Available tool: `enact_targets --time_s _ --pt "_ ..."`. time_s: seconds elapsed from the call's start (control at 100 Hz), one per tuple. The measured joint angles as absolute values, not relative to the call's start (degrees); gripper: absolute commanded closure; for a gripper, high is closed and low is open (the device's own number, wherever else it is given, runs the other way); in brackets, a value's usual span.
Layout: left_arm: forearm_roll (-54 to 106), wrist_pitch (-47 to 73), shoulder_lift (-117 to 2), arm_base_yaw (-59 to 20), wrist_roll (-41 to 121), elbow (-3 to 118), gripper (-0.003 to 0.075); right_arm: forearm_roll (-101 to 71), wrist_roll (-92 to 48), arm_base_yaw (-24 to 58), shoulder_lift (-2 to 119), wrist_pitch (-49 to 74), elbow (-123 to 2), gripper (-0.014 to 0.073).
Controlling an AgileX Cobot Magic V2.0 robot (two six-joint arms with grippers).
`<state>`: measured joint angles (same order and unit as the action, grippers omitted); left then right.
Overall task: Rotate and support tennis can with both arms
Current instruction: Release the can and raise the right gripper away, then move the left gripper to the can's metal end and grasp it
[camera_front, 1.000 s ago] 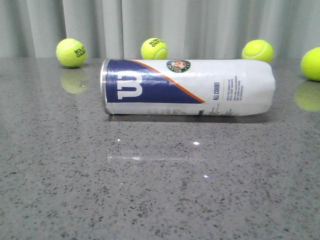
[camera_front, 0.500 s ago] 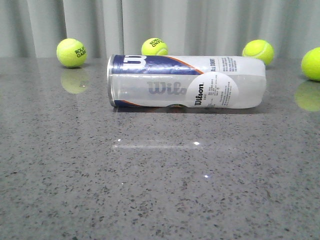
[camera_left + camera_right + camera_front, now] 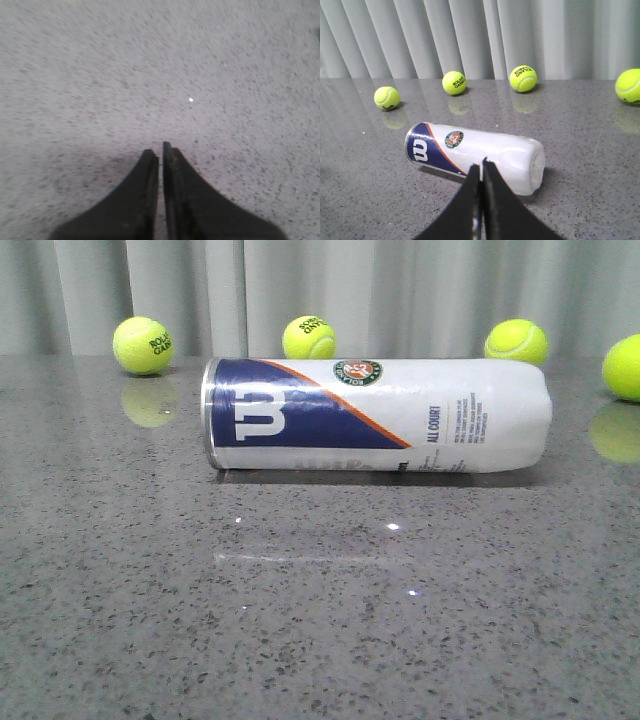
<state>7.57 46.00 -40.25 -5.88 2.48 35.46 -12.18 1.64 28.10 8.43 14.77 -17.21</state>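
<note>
The tennis can (image 3: 375,415) lies on its side across the grey table, metal rim to the left, navy W panel, orange stripe and round emblem facing the camera. It also shows in the right wrist view (image 3: 475,156). Neither arm shows in the front view. My right gripper (image 3: 481,164) is shut and empty, its tips in line with the can's white middle, apart from it as far as I can tell. My left gripper (image 3: 159,150) is slightly open and empty over bare speckled table, with no can in its view.
Several yellow-green tennis balls stand along the back by the grey curtain: one at the left (image 3: 142,345), one behind the can (image 3: 308,337), one at the right (image 3: 516,342), one at the right edge (image 3: 624,367). The grey table (image 3: 320,620) stretches in front of the can.
The can rolled about its long axis: half a second ago the clear Wilson side faced the camera, now the navy W panel faces it again, as one second ago.
</note>
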Motion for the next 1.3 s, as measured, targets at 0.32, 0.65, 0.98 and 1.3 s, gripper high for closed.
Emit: enact_targets --time_s 0.32,0.65,0.98,1.3 --pt "23.4 46.7 -56.0 -5.9 7.9 44.0 0.0172 -12.3 1.6 28.1 8.4 14.8 -17.2 0.0654" --pt "58.1 55.0 -70.2 -5.9 30.7 46.8 0.0172 -12.3 1.6 28.1 8.4 14.8 -17.2 0.0654" --pt "78.2 58.2 -82.8 -10.8 43.6 47.3 0.0172 -12.3 1.8 28.1 8.4 14.8 -17.2 0.0654" --pt "95.3 59.6 -95.7 -16.9 56.4 48.5 0.0174 -12.3 1.8 28.1 8.4 14.8 -17.2 0.0654"
